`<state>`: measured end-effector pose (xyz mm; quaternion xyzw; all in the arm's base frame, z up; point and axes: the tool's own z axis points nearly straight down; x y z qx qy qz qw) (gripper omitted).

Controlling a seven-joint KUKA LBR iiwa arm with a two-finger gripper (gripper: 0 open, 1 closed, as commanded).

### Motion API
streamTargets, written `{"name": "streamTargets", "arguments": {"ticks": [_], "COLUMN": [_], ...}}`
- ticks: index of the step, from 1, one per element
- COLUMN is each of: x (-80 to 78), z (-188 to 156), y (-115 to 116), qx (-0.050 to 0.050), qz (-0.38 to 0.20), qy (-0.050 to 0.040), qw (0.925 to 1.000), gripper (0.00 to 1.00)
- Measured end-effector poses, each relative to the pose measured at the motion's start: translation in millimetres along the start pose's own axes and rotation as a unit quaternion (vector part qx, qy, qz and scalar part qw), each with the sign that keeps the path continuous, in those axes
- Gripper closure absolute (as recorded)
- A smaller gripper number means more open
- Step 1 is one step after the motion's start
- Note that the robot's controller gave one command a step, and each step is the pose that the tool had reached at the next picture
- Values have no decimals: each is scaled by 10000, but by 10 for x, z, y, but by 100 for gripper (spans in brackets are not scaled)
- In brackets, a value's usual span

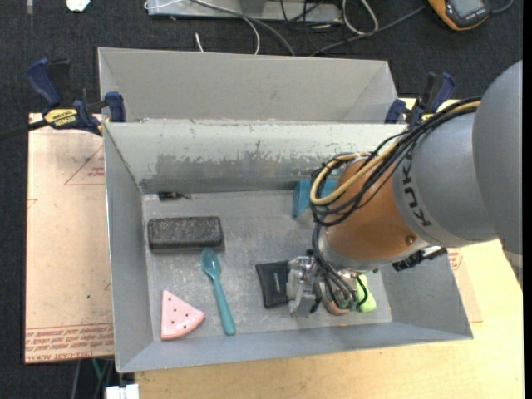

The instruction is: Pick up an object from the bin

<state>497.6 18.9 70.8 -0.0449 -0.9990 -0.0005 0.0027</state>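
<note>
The gripper (304,288) sits close to the bin's front wall (274,343), can't tell if it's open or closed. Black flat piece (270,283) just left of it, long axis running front-to-back. Bare floor, then a teal spoon (218,289) further left.

dark grey block (184,232) lies at the left; nearer the front, a teal spoon (218,292) just beside a pink wedge (179,315).
</note>
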Motion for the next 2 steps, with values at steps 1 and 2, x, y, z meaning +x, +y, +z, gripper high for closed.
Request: {"name": "streamTargets", "arguments": {"ticks": [1, 2], "x": [-65, -48], "z": [-764, -1588], "y": [68, 98], "qx": [0, 5], "qz": [124, -79], "qy": [16, 52], "qw": [9999, 10000], "gripper": [100, 100]}}
